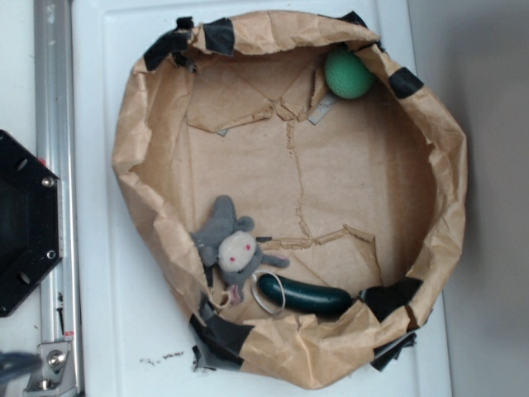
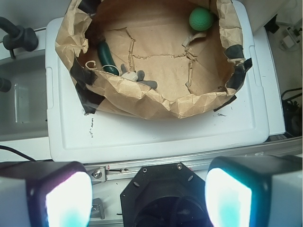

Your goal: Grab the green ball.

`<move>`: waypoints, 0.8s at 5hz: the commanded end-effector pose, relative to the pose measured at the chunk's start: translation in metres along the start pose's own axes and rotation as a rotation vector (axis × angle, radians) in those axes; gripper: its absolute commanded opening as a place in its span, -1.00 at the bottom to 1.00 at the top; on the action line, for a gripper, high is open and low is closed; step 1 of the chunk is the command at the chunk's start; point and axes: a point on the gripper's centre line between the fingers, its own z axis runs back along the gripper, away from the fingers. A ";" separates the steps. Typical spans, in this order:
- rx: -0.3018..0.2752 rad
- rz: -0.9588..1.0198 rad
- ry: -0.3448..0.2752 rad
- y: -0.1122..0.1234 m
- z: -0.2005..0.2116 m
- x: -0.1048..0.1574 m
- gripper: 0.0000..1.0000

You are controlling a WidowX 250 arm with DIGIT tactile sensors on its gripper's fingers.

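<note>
- Crumpled brown paper basin point(image 1: 132, 141) with rolled walls, patched with black tape strips point(image 1: 219, 35) along the rim, sits on a white plastic lid-like surface point(image 1: 107, 331).
- Small round mint-green ball with a dimpled matte surface point(image 1: 348, 73) lies on the paper floor, tucked against the basin wall at the upper right of the exterior view, just under the rim. In the wrist view it sits at the far right of the basin point(image 2: 201, 19). Nothing touches it but the paper.
- Grey plush mouse with a pale face and pink eyes point(image 1: 233, 246) lies at the opposite side of the floor, well apart from the ball.
- Long dark green cucumber-shaped toy point(image 1: 304, 294) lies just beside the mouse, against the near wall, with a thin pale loop point(image 1: 264, 302) at its end.
- Gripper point(image 2: 147, 196): two blurred fingers point(image 2: 57, 196) fill the bottom corners of the wrist view, set wide apart, nothing between them. It is released and well back from the basin, above a black hexagonal base plate point(image 1: 21, 223) and a metal rail point(image 1: 54, 124).
</note>
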 end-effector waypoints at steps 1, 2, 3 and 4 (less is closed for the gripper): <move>0.000 0.000 0.000 0.000 0.000 0.000 1.00; 0.060 0.078 -0.025 0.018 -0.022 0.049 1.00; 0.086 0.188 -0.180 0.024 -0.041 0.090 1.00; 0.128 0.292 -0.253 0.033 -0.076 0.120 1.00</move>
